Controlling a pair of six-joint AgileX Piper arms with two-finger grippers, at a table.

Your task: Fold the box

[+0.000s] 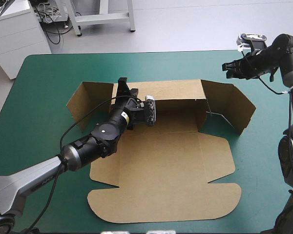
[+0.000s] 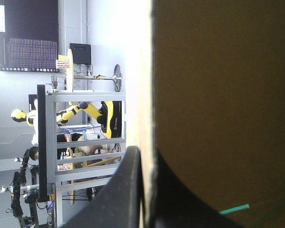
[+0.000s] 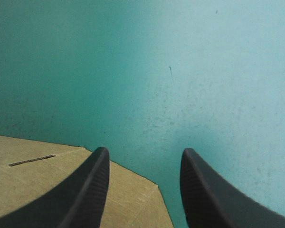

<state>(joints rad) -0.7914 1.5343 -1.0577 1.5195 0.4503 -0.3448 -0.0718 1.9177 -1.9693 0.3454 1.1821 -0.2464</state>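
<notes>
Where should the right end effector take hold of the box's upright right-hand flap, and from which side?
Probably the free top edge of the right-hand flap, coming down from above: it stands upright with that edge exposed, so the open right end effector can straddle it, one finger each side.

Bright even light, soft shadows, glare beside the box [image 2: 218, 95]
</notes>
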